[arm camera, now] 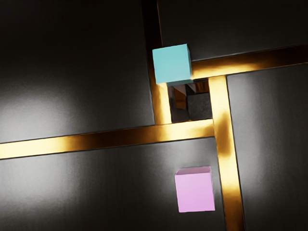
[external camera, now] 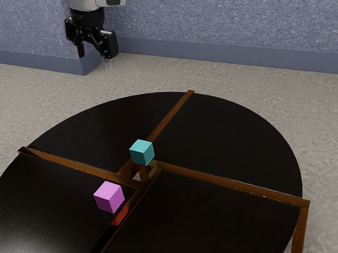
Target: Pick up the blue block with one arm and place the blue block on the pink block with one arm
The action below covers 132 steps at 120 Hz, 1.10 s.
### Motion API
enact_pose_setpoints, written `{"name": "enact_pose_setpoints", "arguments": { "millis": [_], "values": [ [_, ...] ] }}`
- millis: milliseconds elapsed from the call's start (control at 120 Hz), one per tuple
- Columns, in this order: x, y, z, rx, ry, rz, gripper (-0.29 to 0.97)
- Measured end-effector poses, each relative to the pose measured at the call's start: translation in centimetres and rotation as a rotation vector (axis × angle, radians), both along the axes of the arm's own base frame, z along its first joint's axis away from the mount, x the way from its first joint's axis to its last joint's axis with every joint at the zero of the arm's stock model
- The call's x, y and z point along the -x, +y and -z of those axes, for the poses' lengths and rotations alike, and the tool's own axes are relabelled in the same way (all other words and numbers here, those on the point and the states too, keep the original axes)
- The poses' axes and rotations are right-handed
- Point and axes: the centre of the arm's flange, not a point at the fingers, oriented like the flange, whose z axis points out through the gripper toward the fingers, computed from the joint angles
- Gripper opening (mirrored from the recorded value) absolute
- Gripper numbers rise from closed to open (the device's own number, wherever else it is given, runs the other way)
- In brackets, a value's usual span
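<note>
A light blue block (external camera: 142, 152) (arm camera: 172, 64) sits on the round black table (external camera: 226, 146), at the far corner of the small square opening where the wooden strips cross. The pink block (external camera: 108, 197) (arm camera: 194, 189) rests on the nearer black panel, toward the exterior view's left of the blue one and apart from it. My black gripper (external camera: 93, 53) hangs high above the table at the exterior view's upper left, far from both blocks. Its fingers stand apart with nothing between them.
Brown wooden strips (external camera: 171, 116) (arm camera: 110, 139) split the tabletop into four panels around a small square hole (external camera: 138, 175) (arm camera: 190, 103). A red patch (external camera: 120, 217) shows in the gap just under the pink block. A grey-blue wall (external camera: 226, 17) stands behind.
</note>
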Motion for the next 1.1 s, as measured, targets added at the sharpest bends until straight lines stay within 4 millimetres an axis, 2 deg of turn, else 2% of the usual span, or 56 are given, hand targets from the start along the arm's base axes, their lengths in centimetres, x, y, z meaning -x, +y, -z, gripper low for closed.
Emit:
{"name": "enact_pose_setpoints", "arguments": {
  "millis": [83,183,292,375,492,558,800,858,1000,1100],
  "values": [
    [0.2,-0.4,-0.4,0.002,-0.010,0.016,0.68],
    [-0.3,-1.6,0.4,-0.001,-0.003,0.043,0.68],
    [-2.9,-1.8,4.2,-0.014,0.035,0.048,0.68],
    [-4.1,-0.9,6.6,-0.008,0.062,0.032,0.68],
    [-4.3,0.6,11.7,0.017,0.142,0.003,0.68],
    [-4.5,1.6,14.0,0.021,0.154,-0.012,0.68],
    [-6.4,4.6,18.9,0.024,0.146,-0.081,0.68],
    [-6.8,5.4,20.9,0.023,0.154,-0.100,0.68],
    [-8.3,6.5,24.9,0.028,0.154,-0.134,0.68],
    [-9.2,6.5,27.2,0.036,0.150,-0.147,0.68]
  ]
}}
